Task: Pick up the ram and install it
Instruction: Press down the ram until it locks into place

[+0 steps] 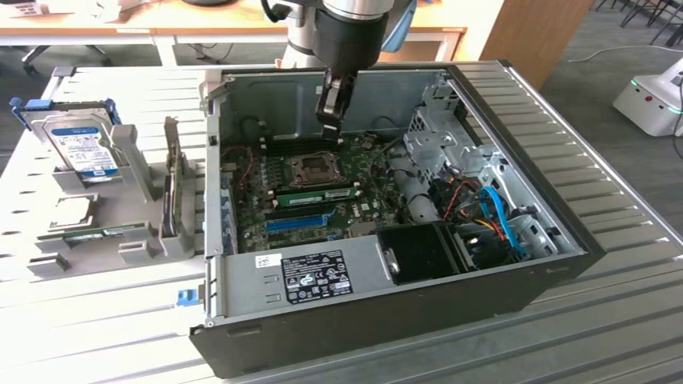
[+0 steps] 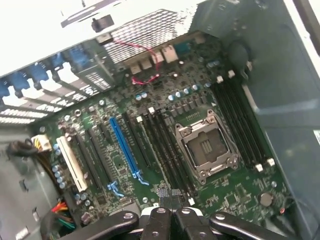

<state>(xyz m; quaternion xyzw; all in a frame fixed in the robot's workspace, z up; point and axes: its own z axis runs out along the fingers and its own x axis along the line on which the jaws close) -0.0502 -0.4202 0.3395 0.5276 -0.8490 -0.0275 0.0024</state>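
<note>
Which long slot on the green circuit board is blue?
The long blue slot between the white slot and the square metal processor socket; the slots beside it are black.

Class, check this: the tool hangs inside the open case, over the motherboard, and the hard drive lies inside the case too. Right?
Not quite. The tool does hang inside the case over the motherboard, but the hard drive stands outside the case, in a grey rack at the exterior view's left. The exterior view shows it.
</note>
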